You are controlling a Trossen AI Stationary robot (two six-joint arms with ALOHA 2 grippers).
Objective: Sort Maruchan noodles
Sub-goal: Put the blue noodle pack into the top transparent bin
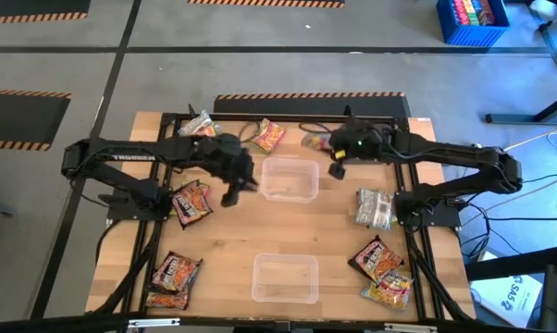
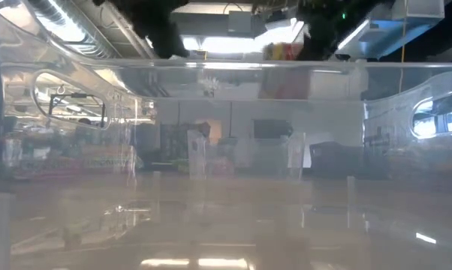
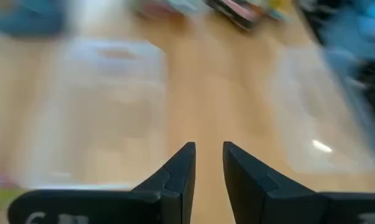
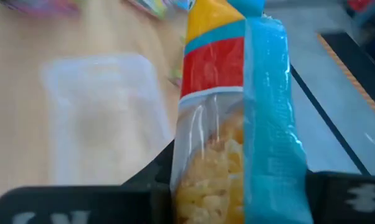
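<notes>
High view, your right gripper at upper centre, clear tub beside it, packets scattered at the edges, left wrist view, left gripper slightly parted and empty, right wrist view, fingers clamp a blue-orange packet upright.

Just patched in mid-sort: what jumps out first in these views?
The right gripper is shut on a noodle packet near the table's far edge, beside the far clear tub. The left gripper, slightly open and empty, hangs left of that tub. Other packets lie round the table's edges; both tubs look empty.
</notes>
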